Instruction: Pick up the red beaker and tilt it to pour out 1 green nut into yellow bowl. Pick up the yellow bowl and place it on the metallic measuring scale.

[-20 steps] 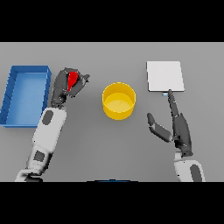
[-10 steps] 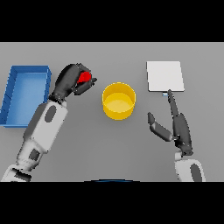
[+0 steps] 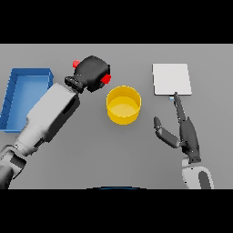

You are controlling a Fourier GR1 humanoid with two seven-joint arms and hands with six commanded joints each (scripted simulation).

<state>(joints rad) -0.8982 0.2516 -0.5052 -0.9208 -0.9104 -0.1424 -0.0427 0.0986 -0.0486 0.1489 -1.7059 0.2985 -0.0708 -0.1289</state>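
A blue bin (image 3: 22, 91) sits at far left; beside it the left hand (image 3: 92, 73), fingers wrapped round the red beaker (image 3: 106, 78), holds it just left of the yellow bowl (image 3: 123, 105). Pouring well likely calls for bringing the lip over the bowl's rim and tipping slowly so one nut falls. The hand hides most of the beaker; no green nut can be made out. The right hand (image 3: 186, 132) rests fingers straight below the metallic measuring scale (image 3: 171, 78)

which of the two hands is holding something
The left hand, curled round the red beaker beside the yellow bowl; the right hand rests open, holding nothing.
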